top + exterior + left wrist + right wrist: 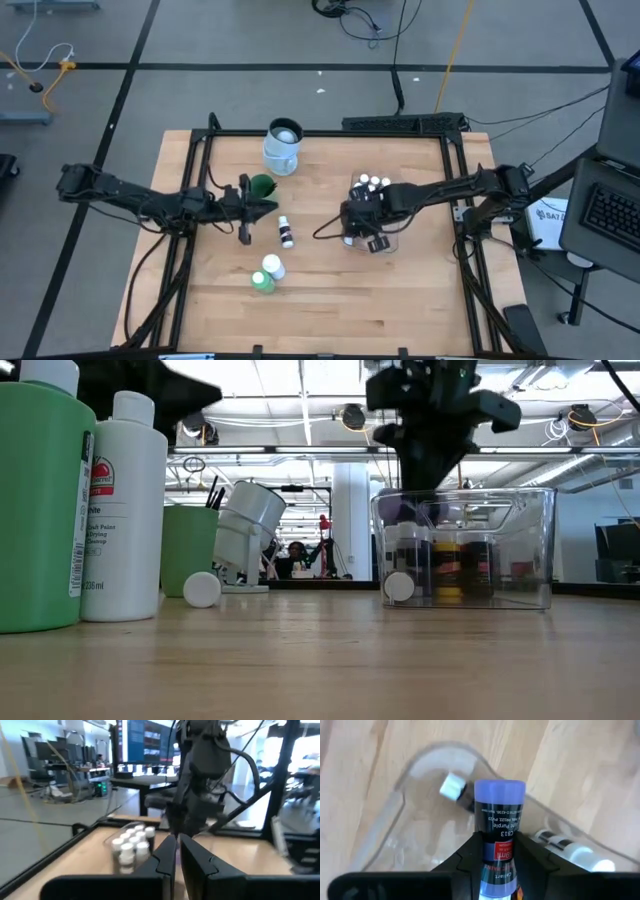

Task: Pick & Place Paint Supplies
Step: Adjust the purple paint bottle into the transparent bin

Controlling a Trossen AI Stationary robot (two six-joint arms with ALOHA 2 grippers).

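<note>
My right gripper (pixel 365 232) hangs over the clear tub (pixel 372 208) and is shut on a tiny light-purple bottle (pixel 499 815). Inside the tub, white-capped tiny bottles (pixel 372 183) stand upright and one more (pixel 454 786) (pixel 580 856) lies flat. My left gripper (pixel 177 854) hovers shut beside a green cup (pixel 262 186) that holds dark brushes (pixel 213 495). One tiny bottle (pixel 286 232) lies on its side on the wood. A larger green bottle (pixel 40 500) and a white one (pixel 125 510) stand near the table's near edge. My right gripper pinches the purple bottle between its two fingers (pixel 470 855) at the labelled body (pixel 498 851). It comes from above, pointing down, with the fingers across the bottle. The bottle's purple flat end (pixel 500 787) points up and its body down into the tub, clear of the tub's floor.
A white-and-pale-blue mug (pixel 283 146) sits tilted toward the far edge, behind the green cup. A black frame (pixel 205 140) runs around the tabletop. Bare wood (pixel 340 290) lies between the tub and the near edge.
</note>
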